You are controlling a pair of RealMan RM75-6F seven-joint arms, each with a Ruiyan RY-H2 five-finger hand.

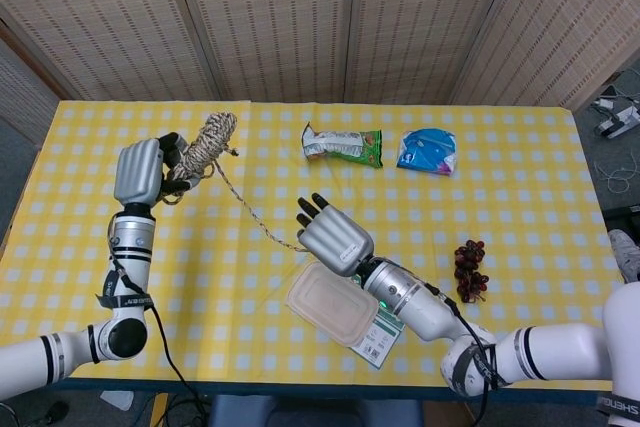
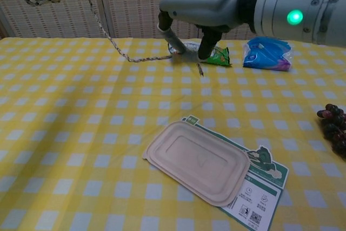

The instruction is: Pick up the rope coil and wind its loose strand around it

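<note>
one rope coil (image 1: 205, 143), one loose strand (image 1: 245, 207), two snack packets (image 1: 342, 145).

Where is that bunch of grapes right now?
In the head view the bunch of grapes lies on the table's right side, below the blue packet; the chest view shows it at the right edge.

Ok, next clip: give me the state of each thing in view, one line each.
rope coil: held off the table by the left hand.
loose strand: runs from the coil to the right hand, pinched in its fingers.
lidded container: closed, lying on a printed card.
green snack bag: lying flat on the table.
blue packet: lying flat on the table.
grapes: resting on the table.
</note>
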